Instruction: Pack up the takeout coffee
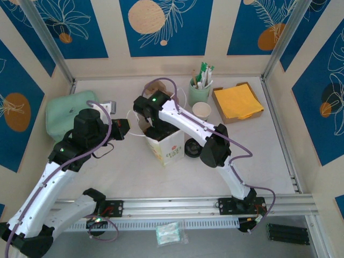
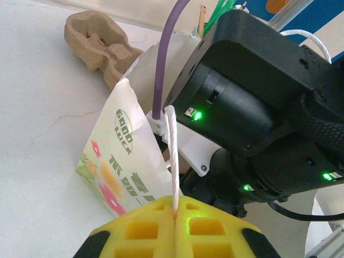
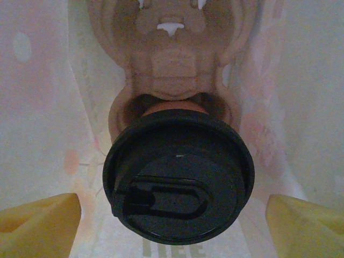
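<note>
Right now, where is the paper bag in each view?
Top external: paper bag at table centre, right arm with its end inside it.
Left wrist: left of centre, flowered side showing, string handle pinched by the left gripper.
Right wrist: its pale inner walls surround the lidded cup.
Shared landmark: the right arm, in top and left views.

High rear overview — left wrist beside the bag (image 1: 166,148), right wrist inside it

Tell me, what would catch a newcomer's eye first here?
The printed paper bag at mid-table, with the right arm reaching into it. Inside, the black-lidded takeout coffee sits in a pulp carrier, the right gripper open around it. The left gripper pinches the bag's white handle.
</note>
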`<act>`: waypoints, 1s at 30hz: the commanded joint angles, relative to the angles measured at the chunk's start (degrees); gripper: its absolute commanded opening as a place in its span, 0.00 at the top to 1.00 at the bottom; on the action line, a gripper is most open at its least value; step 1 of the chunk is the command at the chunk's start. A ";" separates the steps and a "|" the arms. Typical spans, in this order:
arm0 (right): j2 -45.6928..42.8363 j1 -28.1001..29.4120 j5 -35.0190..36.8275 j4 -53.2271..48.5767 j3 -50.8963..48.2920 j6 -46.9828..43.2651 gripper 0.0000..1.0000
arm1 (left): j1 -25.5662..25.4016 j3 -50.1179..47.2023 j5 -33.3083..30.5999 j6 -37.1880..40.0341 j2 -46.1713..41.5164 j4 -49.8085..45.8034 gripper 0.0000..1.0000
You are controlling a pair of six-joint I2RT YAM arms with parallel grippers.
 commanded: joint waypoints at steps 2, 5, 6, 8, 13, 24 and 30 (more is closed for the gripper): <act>0.15 0.42 0.04 -6.15 2.05 -0.14 0.10 | 0.62 1.63 1.01 -0.24 0.18 -0.78 1.00; -0.33 0.42 0.24 -6.13 2.30 -0.20 0.09 | 0.62 1.79 1.10 -0.16 0.34 -0.78 1.00; -0.44 0.39 0.29 -6.15 2.35 -0.17 0.09 | 0.60 1.80 1.09 -0.15 0.44 -0.86 1.00; -0.66 0.36 0.31 -6.20 2.79 -0.19 0.09 | 0.62 1.88 1.10 -0.07 0.53 -0.90 1.00; -0.77 0.31 0.58 -6.85 3.95 -0.16 0.09 | 0.51 2.17 1.27 0.02 0.88 -0.81 1.00; -1.01 0.32 0.72 -8.84 8.22 0.03 0.08 | 0.55 2.39 1.36 0.04 1.15 -0.81 1.00; -1.92 0.25 0.74 -8.96 8.98 0.12 0.09 | 0.58 2.46 1.38 0.03 1.37 -0.72 1.00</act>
